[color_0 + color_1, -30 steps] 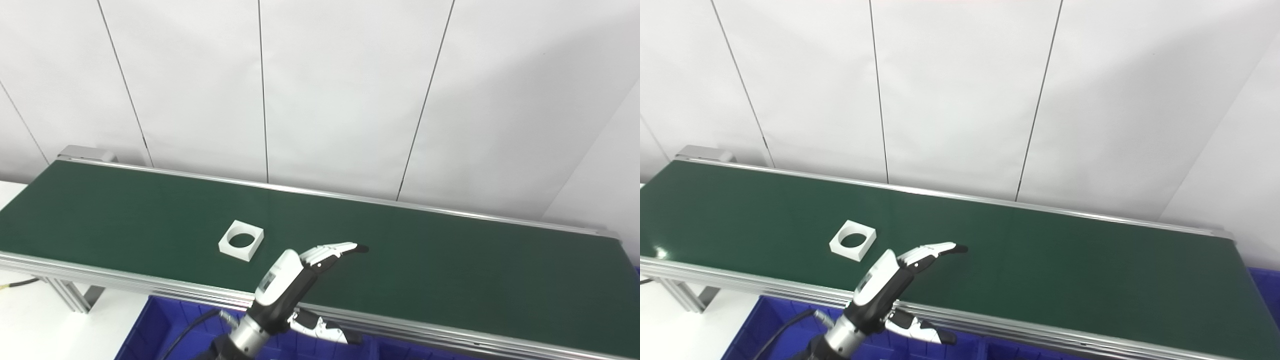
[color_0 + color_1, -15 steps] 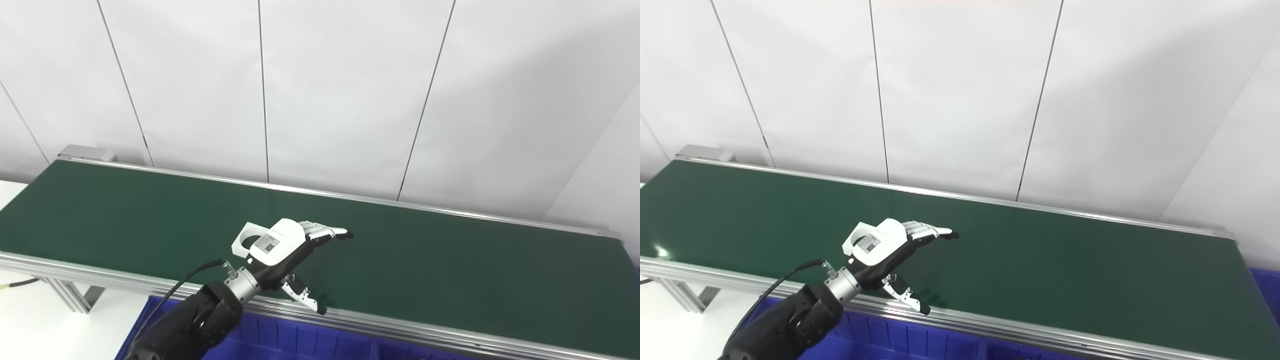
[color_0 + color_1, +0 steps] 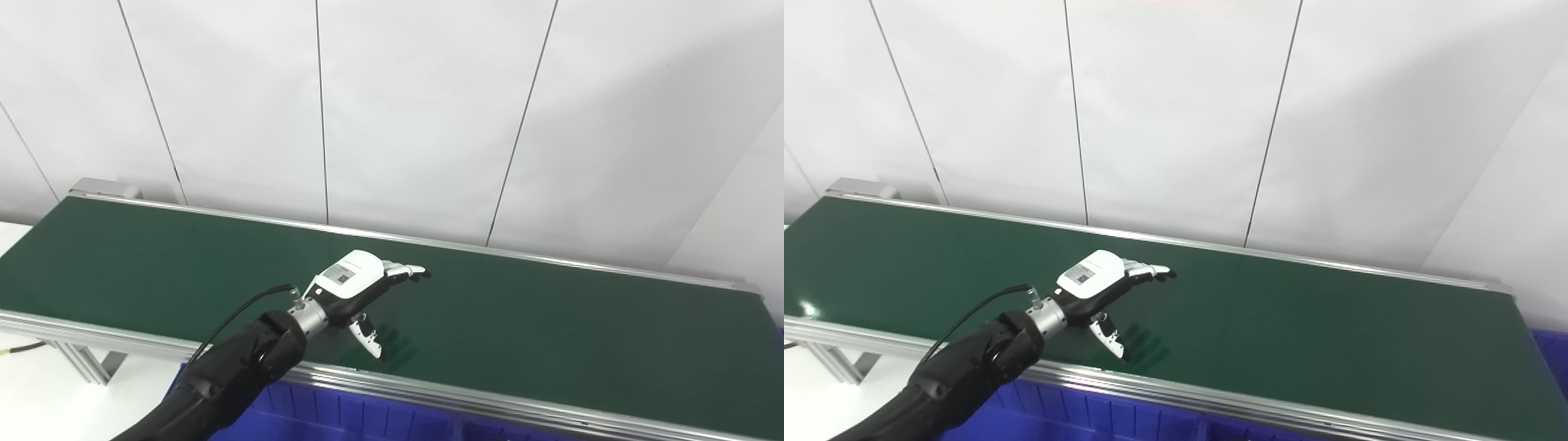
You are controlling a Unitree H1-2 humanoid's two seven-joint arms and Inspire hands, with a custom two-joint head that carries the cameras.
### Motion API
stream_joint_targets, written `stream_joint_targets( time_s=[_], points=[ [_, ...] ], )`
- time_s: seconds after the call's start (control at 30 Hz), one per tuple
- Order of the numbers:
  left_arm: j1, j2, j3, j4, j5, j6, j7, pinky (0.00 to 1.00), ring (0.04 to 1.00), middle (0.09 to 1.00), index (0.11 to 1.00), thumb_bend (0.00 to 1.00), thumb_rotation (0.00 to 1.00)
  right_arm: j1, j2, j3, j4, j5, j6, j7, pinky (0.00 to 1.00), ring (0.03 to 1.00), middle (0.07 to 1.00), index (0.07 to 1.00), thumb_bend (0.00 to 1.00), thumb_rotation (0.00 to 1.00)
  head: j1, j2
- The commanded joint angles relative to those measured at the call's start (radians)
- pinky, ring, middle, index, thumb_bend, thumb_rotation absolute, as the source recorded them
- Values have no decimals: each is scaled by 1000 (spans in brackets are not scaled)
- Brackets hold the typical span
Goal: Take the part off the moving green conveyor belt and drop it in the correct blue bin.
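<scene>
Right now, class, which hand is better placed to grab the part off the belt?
Left. The left hand is out over the belt, fingers together; the part is hidden in both views. The right hand is not in view.

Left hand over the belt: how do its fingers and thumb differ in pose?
On the left hand, the fingers stretch forward, roughly level above the conveyor belt; the thumb hangs down toward it. Fingers lie together; the thumb stands apart from them. Neither visibly grips anything.
</scene>
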Motion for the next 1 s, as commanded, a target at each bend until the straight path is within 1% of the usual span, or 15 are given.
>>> stream_joint_targets(
  time_s=[0.0, 0.07, 0.13, 0.2, 0.3, 0.37, 0.43, 0.63, 0.77, 0.83, 0.97],
  points=[
    [-71, -5, 8, -14, -2, 12, -20, 686, 765, 824, 866, 1000, 1, -13, 3, 0, -19, 1, -37, -8, 807, 823, 897, 843, 840, 1000, 1, 1],
    [-82, -15, 10, -12, -11, 28, -46, 674, 769, 830, 871, 1000, 0, -15, 3, 2, -15, -3, -37, -13, 804, 821, 895, 842, 844, 1000, 2, 0],
    [-90, -20, 11, -9, -14, 29, -58, 677, 773, 833, 871, 1000, 0, -16, 4, 3, -12, -5, -37, -16, 805, 821, 894, 842, 850, 1000, 1, -1],
    [-105, -29, 10, -11, -19, 40, -86, 656, 780, 839, 875, 1000, 0, -18, 7, 2, -8, -2, -37, -15, 809, 821, 894, 842, 855, 1000, 1, -2],
    [-125, -43, 12, -26, -35, 83, -164, 633, 791, 855, 891, 1000, 0, -19, 10, 3, -6, -3, -37, -15, 817, 827, 894, 841, 861, 1000, -2, -3],
    [-135, -50, 11, -34, -36, 115, -211, 612, 781, 871, 909, 1000, 0, -19, 12, 4, -6, -3, -37, -14, 830, 835, 895, 842, 852, 1000, -5, -3],
    [-145, -52, 4, -35, -27, 134, -241, 614, 781, 878, 915, 1000, 0, -21, 14, 4, -4, -2, -37, -13, 837, 836, 895, 842, 848, 1000, -6, -4],
    [-176, -48, -21, -3, -2, 143, -258, 648, 803, 871, 901, 1000, 0, -20, 15, 10, -9, -10, -37, -23, 840, 836, 894, 841, 840, 1000, -11, -1],
    [-191, -42, -34, 10, 19, 150, -261, 622, 791, 870, 901, 1000, 0, -21, 14, 12, -10, -7, -37, -24, 838, 838, 893, 836, 839, 1000, -12, -1],
    [-199, -38, -42, 22, 27, 143, -256, 615, 788, 868, 903, 1000, 0, -21, 14, 13, -10, -6, -37, -24, 835, 837, 895, 836, 842, 1000, -12, -1],
    [-212, -31, -57, 42, 48, 137, -246, 631, 794, 863, 897, 1000, 0, -17, 15, 12, -17, -6, -37, -25, 824, 833, 895, 832, 854, 997, -17, 2]
  ],
)
